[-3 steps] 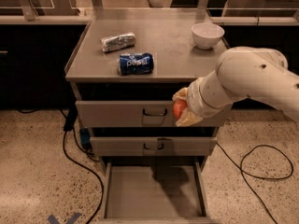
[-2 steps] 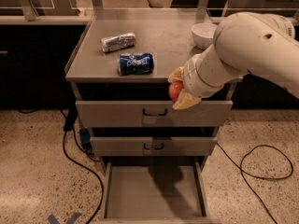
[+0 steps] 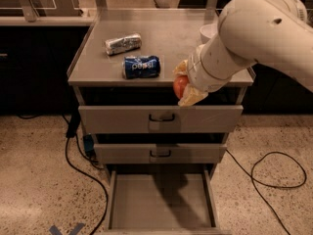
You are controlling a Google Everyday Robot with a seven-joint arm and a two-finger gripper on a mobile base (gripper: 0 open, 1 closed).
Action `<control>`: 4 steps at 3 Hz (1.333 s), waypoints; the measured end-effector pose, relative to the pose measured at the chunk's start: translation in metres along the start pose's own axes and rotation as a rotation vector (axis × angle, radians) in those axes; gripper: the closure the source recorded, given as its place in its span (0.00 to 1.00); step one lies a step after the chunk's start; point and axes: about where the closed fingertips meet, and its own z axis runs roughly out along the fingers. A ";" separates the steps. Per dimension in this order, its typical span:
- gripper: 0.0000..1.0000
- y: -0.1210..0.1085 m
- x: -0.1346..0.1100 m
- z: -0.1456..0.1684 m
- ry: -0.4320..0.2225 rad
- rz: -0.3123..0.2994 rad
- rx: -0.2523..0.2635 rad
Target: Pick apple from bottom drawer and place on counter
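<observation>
Camera view: the gripper (image 3: 183, 83) hangs right at the front edge of the counter (image 3: 166, 35), yellowish fingers (image 3: 191, 98) pinching the apple (image 3: 179, 87). The bottom drawer (image 3: 161, 204) sits pulled open below. A Pepsi can (image 3: 141, 66) lies on its side up top, near a foil packet (image 3: 122, 43).

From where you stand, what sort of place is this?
Probably a lab or workshop, not a home kitchen: a metal drawer cabinet, loose cables on a speckled floor. The gripper holds the apple at the front edge of the counter.
</observation>
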 end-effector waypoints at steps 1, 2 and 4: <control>1.00 -0.030 -0.009 -0.027 0.014 -0.060 0.034; 1.00 -0.060 -0.011 -0.036 0.006 -0.108 0.069; 1.00 -0.120 0.014 0.010 -0.049 -0.158 0.103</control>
